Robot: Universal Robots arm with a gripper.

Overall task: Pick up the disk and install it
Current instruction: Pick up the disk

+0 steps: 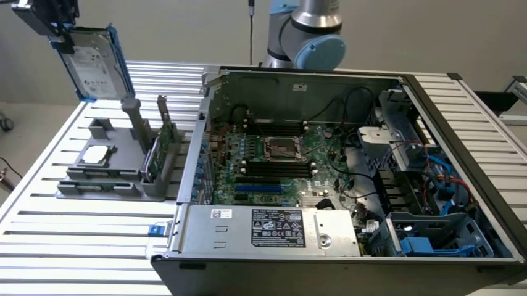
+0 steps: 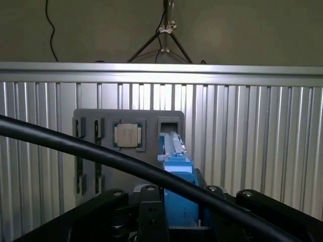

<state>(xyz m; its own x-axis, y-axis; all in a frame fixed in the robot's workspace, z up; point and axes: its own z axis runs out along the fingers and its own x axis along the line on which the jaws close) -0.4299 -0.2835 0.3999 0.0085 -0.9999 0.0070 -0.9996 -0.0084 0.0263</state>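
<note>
Across the slatted worktop we see the open computer case, its bays exposed for fitting. At the exterior view's upper left, clear above the grey holder, the disk hangs upright, its top edge clamped in our half-closed hand.

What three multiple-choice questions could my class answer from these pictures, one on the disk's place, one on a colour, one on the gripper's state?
1. Where is the disk? A on the floor; B in the air above the grey holder; C in a person's hand.
2. What colour is its carrier frame? A blue; B red; C yellow.
3. The gripper is: A open, empty; B shut on a screwdriver; C shut on the disk.
Answers: 1 B, it hangs above the holder; 2 A, blue edges show; 3 C, it clamps the disk's upper end.
</note>
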